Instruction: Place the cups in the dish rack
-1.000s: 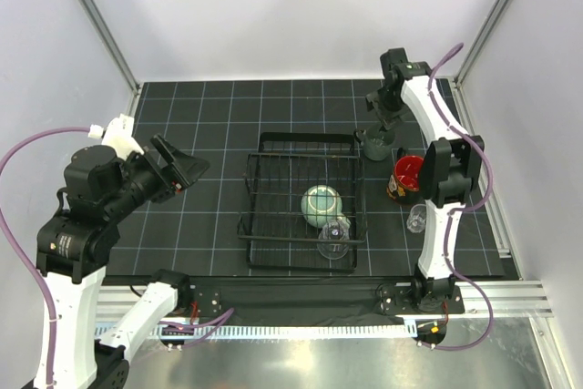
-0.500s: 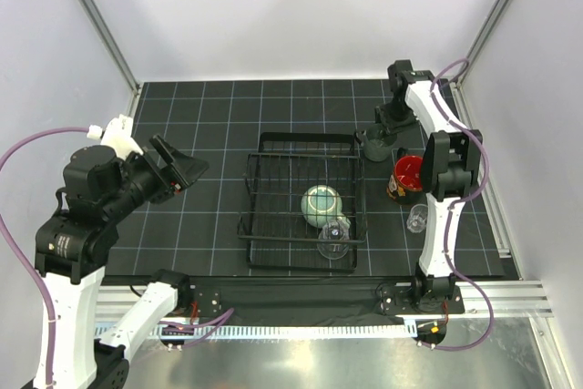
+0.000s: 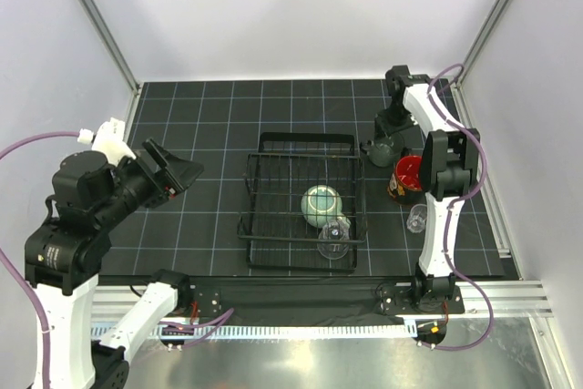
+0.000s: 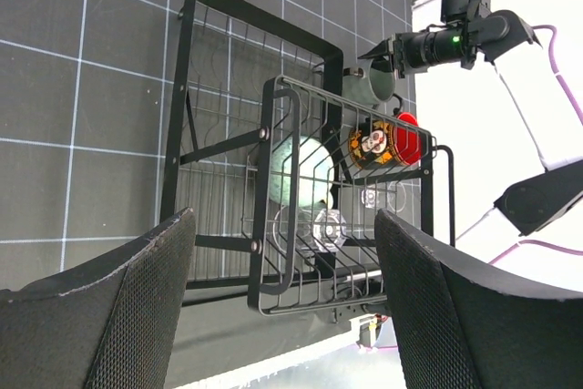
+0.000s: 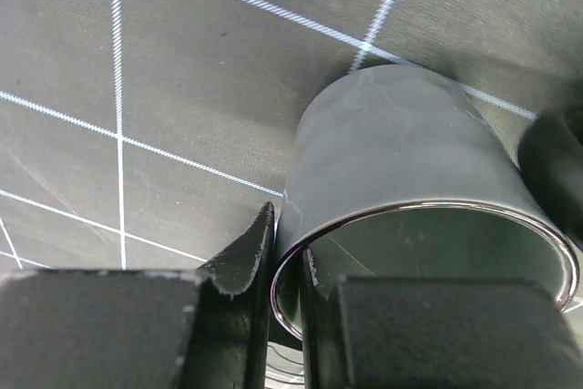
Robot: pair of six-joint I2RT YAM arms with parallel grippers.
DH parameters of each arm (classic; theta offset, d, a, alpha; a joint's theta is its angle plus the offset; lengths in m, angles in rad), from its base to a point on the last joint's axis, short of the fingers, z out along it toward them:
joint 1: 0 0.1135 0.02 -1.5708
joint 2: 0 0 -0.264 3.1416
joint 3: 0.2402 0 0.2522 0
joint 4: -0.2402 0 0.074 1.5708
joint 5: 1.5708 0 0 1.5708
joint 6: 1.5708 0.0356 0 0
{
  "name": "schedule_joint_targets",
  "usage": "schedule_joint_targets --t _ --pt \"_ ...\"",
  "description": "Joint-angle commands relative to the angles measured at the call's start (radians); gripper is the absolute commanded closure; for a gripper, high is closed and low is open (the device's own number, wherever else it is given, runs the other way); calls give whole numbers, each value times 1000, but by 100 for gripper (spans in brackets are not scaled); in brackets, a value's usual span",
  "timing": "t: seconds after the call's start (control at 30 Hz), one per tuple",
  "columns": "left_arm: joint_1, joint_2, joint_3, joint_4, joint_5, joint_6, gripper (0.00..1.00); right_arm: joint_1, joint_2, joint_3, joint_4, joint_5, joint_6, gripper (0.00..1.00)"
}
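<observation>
Standing on the counter [image 3: 200, 116] just beyond the dish rack's [image 3: 305, 136] far right corner, the dark grey-green mug [image 3: 381, 147] is pinched at its rim by the right fingers [image 5: 244, 248], one inside and one outside, probably for lifting into the rack. Left fingers [image 4: 109, 307] are held spread, well apart from the rack.

in the right wrist view the dark grey-green mug's near rim is hidden behind the right claw [image 5: 284, 248]. a dark blur at the mug's right side cannot be made out. from above, the right arm [image 3: 446, 166] covers part of the skull-print cup [image 3: 405, 172]. the fingers [image 4: 100, 316] of the left claw [image 4: 284, 225] are cut off by their view's lower edge.
</observation>
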Motion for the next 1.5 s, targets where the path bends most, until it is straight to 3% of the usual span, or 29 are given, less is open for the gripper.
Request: schedule_joint_targets --t 0.0,0.2,0.43,0.67,0.7,0.73,0.8,1.0,1.13,1.47 --pt "-2 1 49 -18 -8 3 23 -6 -81 3 96 23 -90 96" --pt "-2 61 184 -55 29 -10 23 -9 -256 -15 394 -153 -342 96" --pt "-2 105 282 40 199 -112 18 17 -515 -89 734 -391 -540 96" --pt "-2 121 120 406 468 -352 15 99 -738 -191 1019 -727 -608 96" --pt "-2 134 100 513 539 -384 15 131 -767 -255 1067 -747 -606 96" --pt "-2 145 88 548 569 -416 16 151 -804 -294 1197 -767 -597 96" --pt "-3 173 68 630 615 -477 16 199 -882 -378 1293 -816 -555 96" --pt "-48 193 23 842 601 -576 13 326 -1022 -497 1446 -766 -496 96" --pt "-114 209 26 847 566 -522 12 373 -1063 -541 1564 -729 -364 96" --pt "-396 294 72 850 365 -373 16 386 -1134 -534 1603 -715 -215 96"
